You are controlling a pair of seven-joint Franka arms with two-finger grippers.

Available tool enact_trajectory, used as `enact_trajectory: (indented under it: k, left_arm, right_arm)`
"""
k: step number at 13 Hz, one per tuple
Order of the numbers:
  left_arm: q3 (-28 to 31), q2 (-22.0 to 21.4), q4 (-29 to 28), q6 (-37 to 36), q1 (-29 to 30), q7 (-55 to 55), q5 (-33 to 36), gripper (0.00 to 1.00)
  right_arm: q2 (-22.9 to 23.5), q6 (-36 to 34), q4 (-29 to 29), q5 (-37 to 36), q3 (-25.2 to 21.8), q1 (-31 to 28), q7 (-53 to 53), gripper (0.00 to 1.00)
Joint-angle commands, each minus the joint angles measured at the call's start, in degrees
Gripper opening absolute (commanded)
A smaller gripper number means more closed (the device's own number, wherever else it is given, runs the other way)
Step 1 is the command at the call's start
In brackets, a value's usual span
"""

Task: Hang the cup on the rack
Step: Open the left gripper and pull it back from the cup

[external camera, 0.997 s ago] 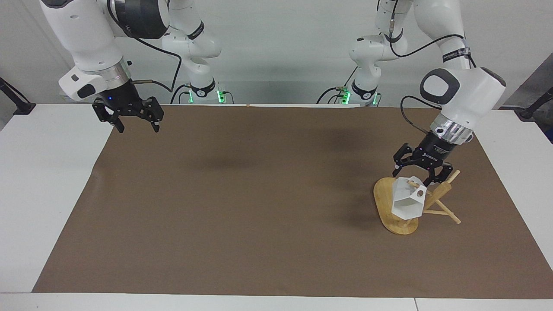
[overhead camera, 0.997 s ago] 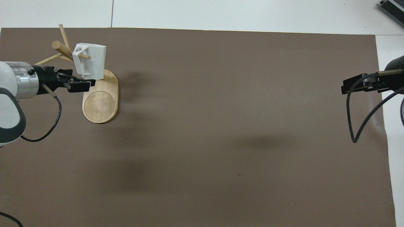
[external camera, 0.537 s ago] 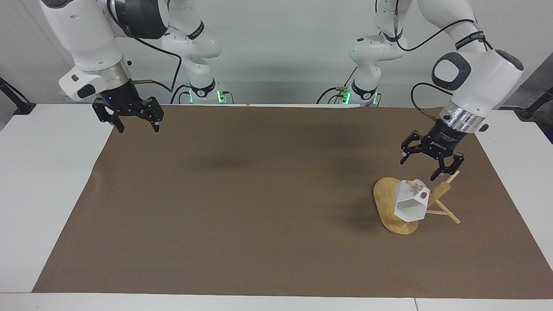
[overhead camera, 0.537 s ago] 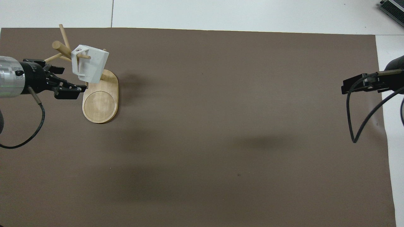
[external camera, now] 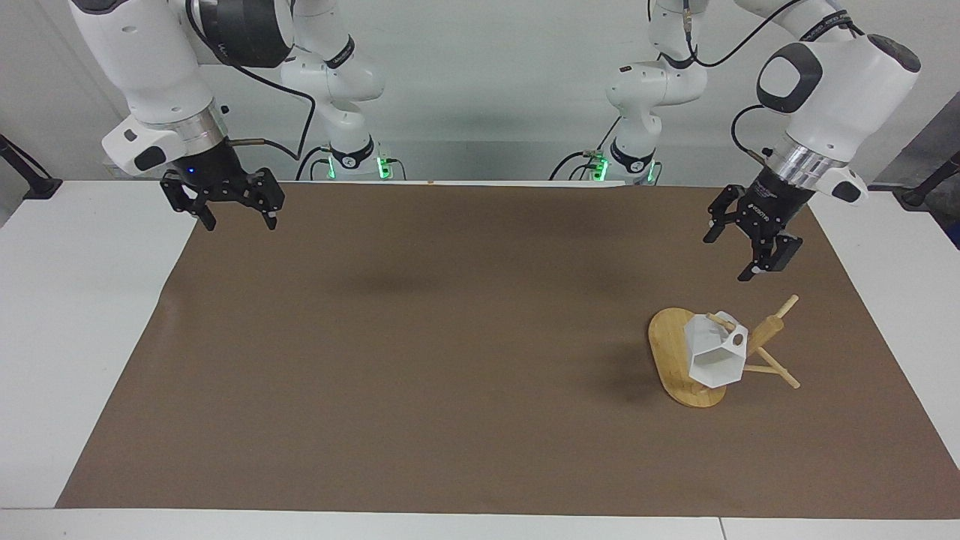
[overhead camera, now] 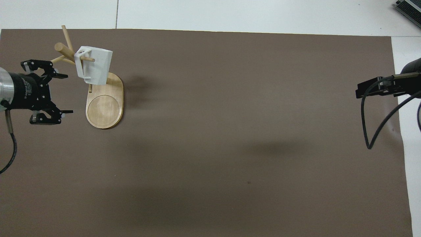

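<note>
The white faceted cup (external camera: 712, 354) (overhead camera: 96, 67) hangs by its handle on a thin peg of the bamboo rack (external camera: 669, 346) (overhead camera: 105, 110), tilted over the oval base. Nothing holds it. My left gripper (external camera: 727, 259) (overhead camera: 67, 94) is open and empty, up in the air over the mat beside the rack, clear of the cup. My right gripper (external camera: 240, 223) (overhead camera: 359, 92) waits open and empty above the mat's edge at the right arm's end of the table.
A brown mat (external camera: 420, 360) (overhead camera: 230, 131) covers most of the white table (external camera: 82, 315). The rack's other pegs (external camera: 780, 373) stick out toward the left arm's end. The right arm's cable (overhead camera: 366, 128) loops over the mat.
My left gripper has pulled away from the cup and risen, leaving it on the peg. The cup swung a little and settled. The right arm has not moved.
</note>
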Motion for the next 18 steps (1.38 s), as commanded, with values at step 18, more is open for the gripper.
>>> enact_trajectory:
  k: [18]
  left_arm:
    - [-0.3,2.8,16.8,-22.0,-0.7,87.0,13.5,1.00]
  right_arm:
    - [-1.1,-0.8,-0.9,0.0,0.4,-0.5,0.5,1.00]
